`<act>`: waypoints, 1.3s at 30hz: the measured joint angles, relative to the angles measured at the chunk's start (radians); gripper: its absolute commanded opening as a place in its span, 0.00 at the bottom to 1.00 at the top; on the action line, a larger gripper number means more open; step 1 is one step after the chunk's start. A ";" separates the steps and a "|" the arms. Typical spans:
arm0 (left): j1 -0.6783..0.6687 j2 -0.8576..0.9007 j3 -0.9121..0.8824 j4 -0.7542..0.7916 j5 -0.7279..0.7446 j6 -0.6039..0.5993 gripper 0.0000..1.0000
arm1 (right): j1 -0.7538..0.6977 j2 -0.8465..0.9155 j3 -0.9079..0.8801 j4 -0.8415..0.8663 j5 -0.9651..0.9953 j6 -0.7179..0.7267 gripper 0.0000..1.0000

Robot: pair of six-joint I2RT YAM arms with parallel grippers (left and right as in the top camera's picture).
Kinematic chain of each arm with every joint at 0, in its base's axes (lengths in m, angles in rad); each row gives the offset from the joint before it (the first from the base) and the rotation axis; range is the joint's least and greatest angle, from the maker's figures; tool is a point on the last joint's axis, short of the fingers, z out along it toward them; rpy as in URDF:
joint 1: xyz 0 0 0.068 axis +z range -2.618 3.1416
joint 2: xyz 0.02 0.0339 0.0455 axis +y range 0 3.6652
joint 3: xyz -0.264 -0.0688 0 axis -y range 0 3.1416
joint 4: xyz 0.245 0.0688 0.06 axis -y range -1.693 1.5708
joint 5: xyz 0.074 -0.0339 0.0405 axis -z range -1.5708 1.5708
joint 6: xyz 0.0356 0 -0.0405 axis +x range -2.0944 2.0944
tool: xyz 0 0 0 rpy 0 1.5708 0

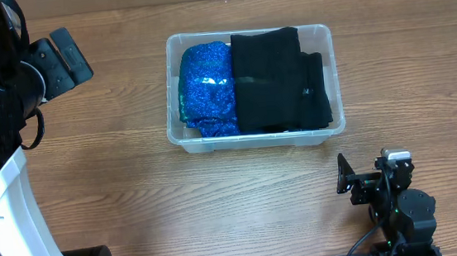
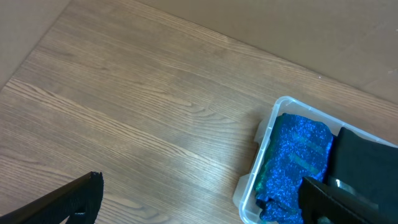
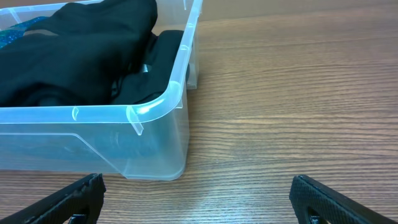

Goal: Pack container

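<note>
The clear plastic container (image 1: pixel 258 138) sits at the table's middle. Inside lie a sparkly blue cloth (image 1: pixel 207 88) on the left and a folded black cloth (image 1: pixel 278 78) filling the rest. My left gripper (image 1: pixel 61 60) is raised at the far left, open and empty; in the left wrist view (image 2: pixel 199 202) it looks down on bare wood with the container (image 2: pixel 264 152) and blue cloth (image 2: pixel 298 158) at the lower right. My right gripper (image 1: pixel 345 176) rests near the front right, open and empty (image 3: pixel 196 199), just in front of the container's corner (image 3: pixel 155 112) and the black cloth (image 3: pixel 81 50).
The wooden table (image 1: pixel 118 196) spreads all around the container. The left arm's raised white link shows at the front left. The right arm's wrist (image 1: pixel 402 212) is at the front right edge.
</note>
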 measured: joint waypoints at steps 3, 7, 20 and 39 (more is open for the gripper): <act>0.000 0.000 0.000 0.000 0.000 0.000 1.00 | 0.000 0.000 0.000 0.000 0.000 0.000 1.00; 0.000 0.000 0.000 0.000 0.000 0.000 1.00 | 0.000 0.000 0.000 0.000 0.000 0.000 1.00; 0.000 -0.011 -0.010 0.002 0.000 0.000 1.00 | 0.000 0.000 0.000 0.000 -0.001 0.000 1.00; 0.000 -0.969 -1.456 0.867 0.134 0.241 1.00 | 0.000 0.000 -0.001 0.003 0.000 0.000 1.00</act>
